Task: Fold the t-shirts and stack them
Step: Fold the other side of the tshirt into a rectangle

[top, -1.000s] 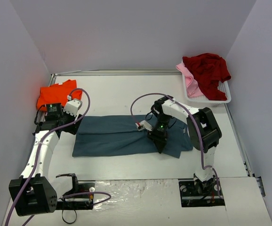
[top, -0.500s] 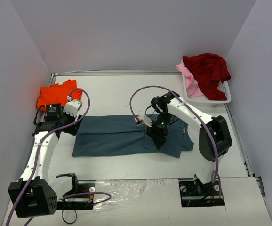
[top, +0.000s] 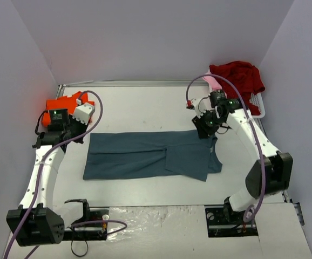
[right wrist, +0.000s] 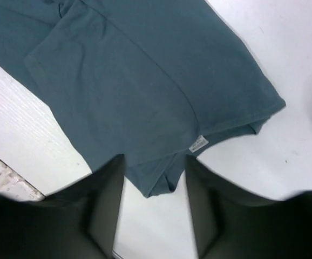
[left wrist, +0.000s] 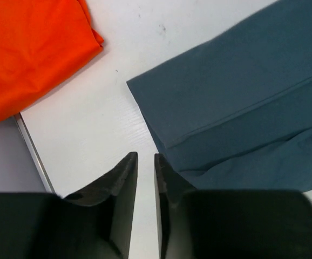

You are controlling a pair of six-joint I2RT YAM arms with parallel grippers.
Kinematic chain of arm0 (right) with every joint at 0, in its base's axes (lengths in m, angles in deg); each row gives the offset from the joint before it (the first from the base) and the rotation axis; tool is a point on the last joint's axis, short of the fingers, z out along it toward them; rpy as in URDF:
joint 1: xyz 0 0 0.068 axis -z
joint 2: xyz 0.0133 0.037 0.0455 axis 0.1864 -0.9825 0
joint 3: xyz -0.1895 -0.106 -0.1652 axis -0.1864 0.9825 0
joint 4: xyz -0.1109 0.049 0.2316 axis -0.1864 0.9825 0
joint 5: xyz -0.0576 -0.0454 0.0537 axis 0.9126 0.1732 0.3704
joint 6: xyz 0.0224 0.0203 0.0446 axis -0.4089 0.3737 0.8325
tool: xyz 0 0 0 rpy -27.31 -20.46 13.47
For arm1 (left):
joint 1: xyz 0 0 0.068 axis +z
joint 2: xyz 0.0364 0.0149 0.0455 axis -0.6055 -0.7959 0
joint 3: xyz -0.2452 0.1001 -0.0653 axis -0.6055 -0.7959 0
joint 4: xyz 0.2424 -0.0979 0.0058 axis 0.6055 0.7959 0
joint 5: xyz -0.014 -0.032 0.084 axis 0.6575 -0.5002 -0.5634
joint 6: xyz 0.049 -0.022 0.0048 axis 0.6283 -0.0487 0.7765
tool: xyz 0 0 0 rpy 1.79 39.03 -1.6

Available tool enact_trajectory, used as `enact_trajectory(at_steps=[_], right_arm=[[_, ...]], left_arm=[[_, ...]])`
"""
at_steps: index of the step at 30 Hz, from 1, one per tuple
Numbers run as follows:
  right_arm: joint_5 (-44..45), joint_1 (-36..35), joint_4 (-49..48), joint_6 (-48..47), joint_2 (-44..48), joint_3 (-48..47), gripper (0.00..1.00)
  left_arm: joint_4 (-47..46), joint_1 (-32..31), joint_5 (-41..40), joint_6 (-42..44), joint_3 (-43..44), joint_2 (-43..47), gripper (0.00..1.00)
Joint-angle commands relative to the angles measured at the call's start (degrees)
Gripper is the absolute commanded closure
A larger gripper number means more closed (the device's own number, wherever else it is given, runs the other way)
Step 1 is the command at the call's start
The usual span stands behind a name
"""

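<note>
A slate blue-grey cotton t-shirt (top: 153, 155) lies flat, folded lengthwise, mid-frame. A folded bright orange t-shirt (top: 64, 105) sits upper left. Dark red (top: 237, 78) and pale pink (top: 219, 91) t-shirts lie crumpled upper right.

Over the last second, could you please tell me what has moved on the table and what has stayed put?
The right gripper left the middle of the blue-grey shirt and moved back and right to its far right corner, jaws open. The left gripper pulled slightly back toward the orange shirt, jaws nearly closed on nothing. The blue-grey shirt lies folded flat as before; the orange shirt and the basket of red and pink shirts did not move.
</note>
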Motion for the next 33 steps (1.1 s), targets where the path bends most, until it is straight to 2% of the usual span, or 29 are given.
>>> enact_trajectory(at_steps=[1, 2, 3, 4, 5, 6, 9, 10, 11, 13, 14, 16, 17, 19, 24, 28, 33], right_arm=[[-0.04, 1.27, -0.97, 0.8, 6.8, 3.1, 0.48], [-1.35, 2.06, -1.06, 0.28, 7.59, 3.71, 0.41], [-2.24, 4.24, -0.98, 0.19, 9.08, 3.98, 0.3], [-3.29, 5.31, -0.89, -0.07, 10.05, 4.33, 0.26], [-4.08, 6.19, -0.89, -1.03, 11.11, 4.86, 0.23], [-5.22, 6.81, -1.15, -1.65, 12.16, 6.17, 0.2], [-7.6, 8.39, -3.07, -3.67, 17.25, 10.29, 0.0], [-8.22, 8.92, -3.52, -4.2, 17.96, 11.27, 0.0], [-8.57, 9.19, -3.96, -4.55, 18.49, 11.8, 0.0], [-9.71, 11.28, -6.5, -3.42, 19.99, 13.21, 0.0], [-10.59, 12.17, -7.21, -3.41, 20.34, 13.65, 0.0], [-12.69, 13.66, -12.46, -0.88, 21.92, 16.7, 0.0], [-12.18, 16.19, -13.97, -0.43, 22.27, 17.42, 0.0], [-5.8, 16.66, -17.74, 4.03, 23.85, 18.22, 0.0], [-4.45, 17.8, -24.78, 8.71, 29.39, 23.23, 0.0], [6.96, 18.5, -31.2, 17.31, 29.92, 26.65, 0.0], [12.77, 18.77, -35.07, 19.61, 33.6, 28.23, 0.0]], left_arm=[[0.35, -0.28, -1.16, -4.34, 3.84, 1.06, 0.78], [-0.61, -0.28, -1.51, -5.22, 3.58, 1.5, 0.7], [-1.14, -0.28, -1.51, -6.79, 2.79, 2.29, 0.61], [-1.75, -0.28, -1.78, -7.68, 2.26, 2.73, 0.35], [-2.72, -0.36, -2.3, -8.56, 1.73, 3.17, 0.27], [-3.25, -0.45, -2.39, -9.26, 1.12, 4.3, 0.23], [-4.83, -0.28, -1.87, -10.32, -1.52, 6.68, 0.16], [-5.18, -0.28, -1.87, -10.24, -2.91, 7.04, 0.13], [-5.8, -0.36, -1.95, -9.97, -3.63, 7.47, 0.06], [-6.33, -0.19, -3.0, -9.8, -4.68, 8.27, 0.01], [-6.85, -0.02, -3.62, -9.88, -5.56, 8.53, 0.06], [-7.38, 1.21, -4.33, -9.27, -6.53, 9.67, 0.06], [-7.65, 1.22, -4.85, -8.83, -7.4, 10.02, 0.06], [-8.0, 1.3, -5.9, -8.83, -8.2, 10.38, 0.06], [-8.26, 1.31, -8.63, -10.49, -7.94, 6.88, 0.06], [-7.56, 1.22, -5.12, -9.26, -7.67, 5.19, 0.06], [-10.02, 1.39, -6.69, -9.88, -10.39, 8.53, 0.06]])
